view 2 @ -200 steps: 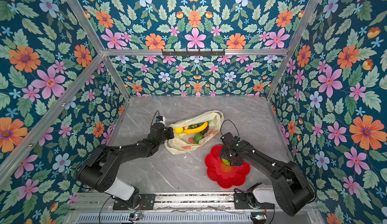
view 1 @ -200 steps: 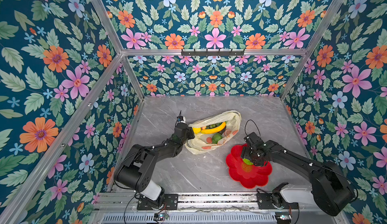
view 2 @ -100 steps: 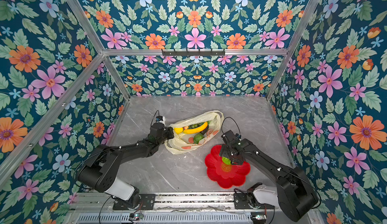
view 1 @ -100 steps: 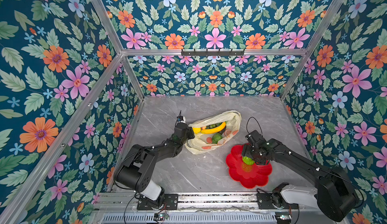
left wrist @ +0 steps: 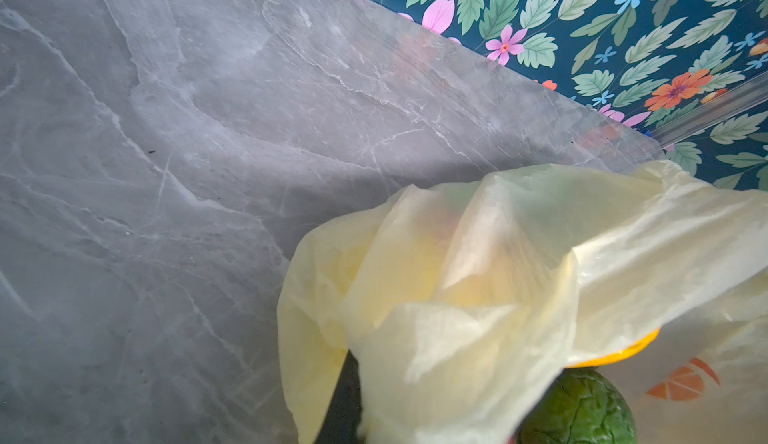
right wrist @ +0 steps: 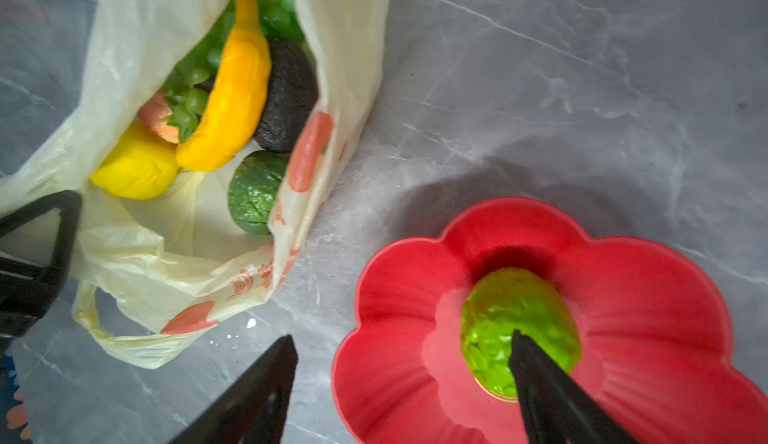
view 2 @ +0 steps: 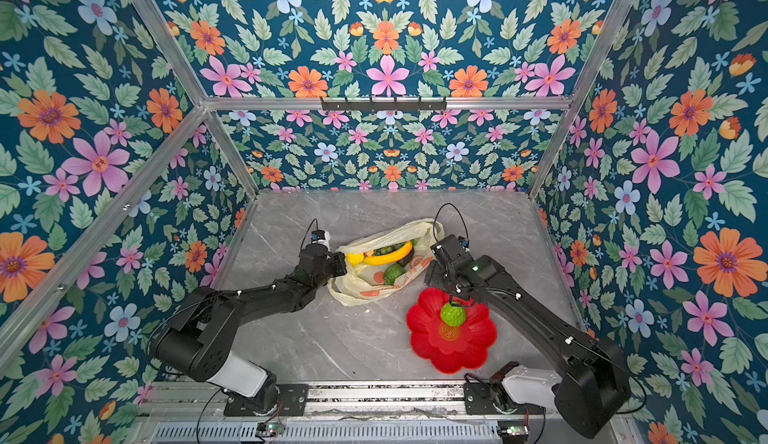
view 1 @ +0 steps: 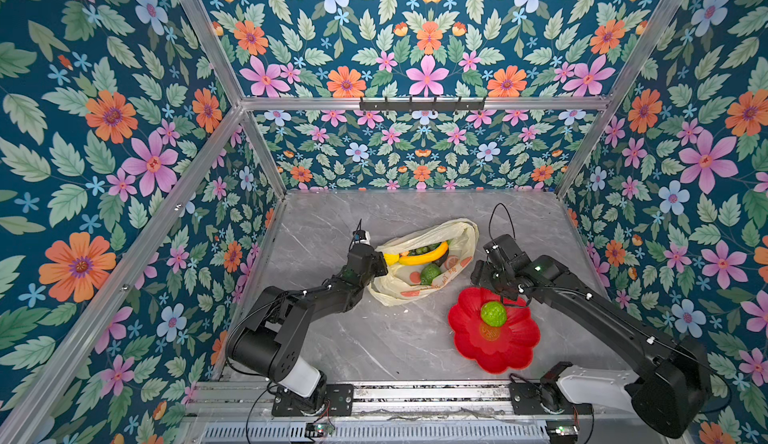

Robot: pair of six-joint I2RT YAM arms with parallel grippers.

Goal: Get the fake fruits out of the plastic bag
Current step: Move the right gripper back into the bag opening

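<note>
The pale-yellow plastic bag (view 1: pixel 401 286) (right wrist: pixel 166 263) lies open on the grey table. Inside it show a banana (right wrist: pixel 237 101), a lemon (right wrist: pixel 133 168), green grapes (right wrist: pixel 191 76), a dark avocado (right wrist: pixel 289 97) and a green avocado (right wrist: pixel 253 193). My left gripper (view 1: pixel 380 261) is shut on the bag's near-left edge; in the left wrist view the bag (left wrist: pixel 478 296) covers it except one dark finger (left wrist: pixel 345 400). A lime-green bumpy fruit (view 1: pixel 493 314) (right wrist: pixel 519 325) lies free in the red dish. My right gripper (view 1: pixel 490 286) (right wrist: pixel 402 335) hangs open over the dish's bag-side rim, holding nothing.
The red flower-shaped dish (view 1: pixel 465 338) (view 2: pixel 424 338) sits right of the bag, toward the front. Floral walls close in the table on three sides. A metal rail with both arm bases (view 1: pixel 307 396) runs along the front edge.
My right gripper has lifted off the lime-green fruit and drawn back toward the bag, leaving the fruit lying in the dish. The left gripper and the bag have stayed put.
</note>
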